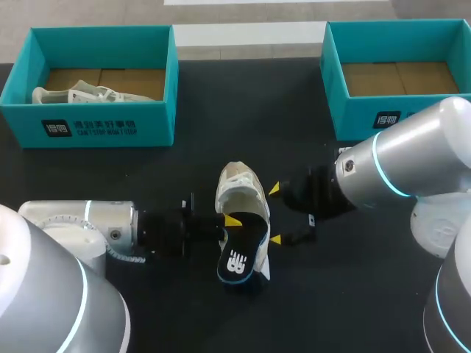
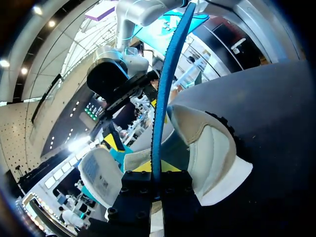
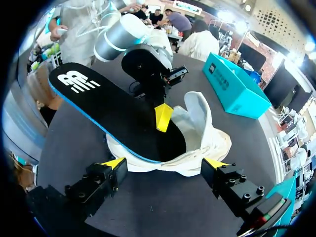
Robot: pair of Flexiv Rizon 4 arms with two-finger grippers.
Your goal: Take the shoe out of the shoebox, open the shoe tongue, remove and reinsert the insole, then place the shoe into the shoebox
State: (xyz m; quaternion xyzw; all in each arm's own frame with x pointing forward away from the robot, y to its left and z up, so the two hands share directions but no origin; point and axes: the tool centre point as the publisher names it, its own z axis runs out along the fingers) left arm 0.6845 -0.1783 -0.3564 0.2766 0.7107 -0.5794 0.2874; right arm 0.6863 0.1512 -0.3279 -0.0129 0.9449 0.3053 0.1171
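While left box (image 1: 103, 126) holds 2nd shoe (image 1: 81, 94), L gripper (image 1: 232, 220) pinches insole (image 1: 239, 254); R gripper (image 1: 274, 215) wide open.

Overhead camera, two close wrist cameras.
Head view looks down on the black table (image 1: 331, 294); wrist views face each other across the cream fabric shoe (image 1: 239, 187) and black blue-edged insole (image 1: 237, 254), which all three share.

Mid-table the shoe (image 1: 241, 193) is hemmed in: the left gripper (image 1: 229, 220), clamped on the raised insole (image 1: 239, 254), blocks its left side; the right gripper (image 1: 275, 215), fingers spread, stands just beside its right; beyond its far end bare table (image 1: 250, 110) runs between the left box (image 1: 96, 125) and the right box (image 1: 353, 118).
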